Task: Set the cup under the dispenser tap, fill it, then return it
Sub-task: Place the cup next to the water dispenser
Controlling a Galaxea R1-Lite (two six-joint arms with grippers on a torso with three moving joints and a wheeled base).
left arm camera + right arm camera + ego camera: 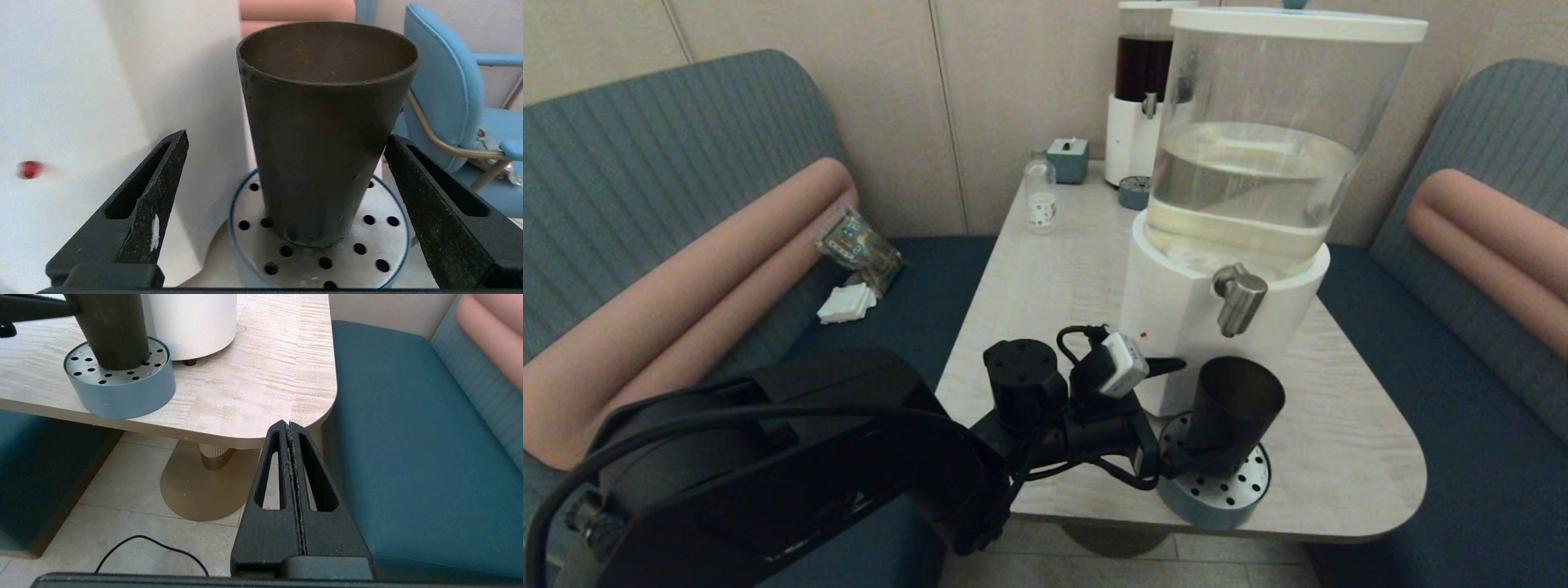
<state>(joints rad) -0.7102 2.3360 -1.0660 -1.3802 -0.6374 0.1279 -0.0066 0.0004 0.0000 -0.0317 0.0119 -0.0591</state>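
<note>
Under the brushed-steel dispenser tap [1239, 298], on the round perforated drip tray [1233, 490] at the desk's near edge, stands the small dark tapered plastic cup [1232, 404], the left gripper [286, 179] fingers spread wide either side without touching, while the right gripper [291, 428] hangs pressed closed off the desk's near right corner.

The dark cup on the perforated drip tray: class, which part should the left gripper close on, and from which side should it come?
Grip the cup on its lower wall, where the taper narrows, coming level from the robot's left as the left gripper already does. The cup stands upright on the drip tray, without a handle, and the open fingers flank it with gaps. The dispenser tap hangs above, so a top approach looks cramped.
</note>
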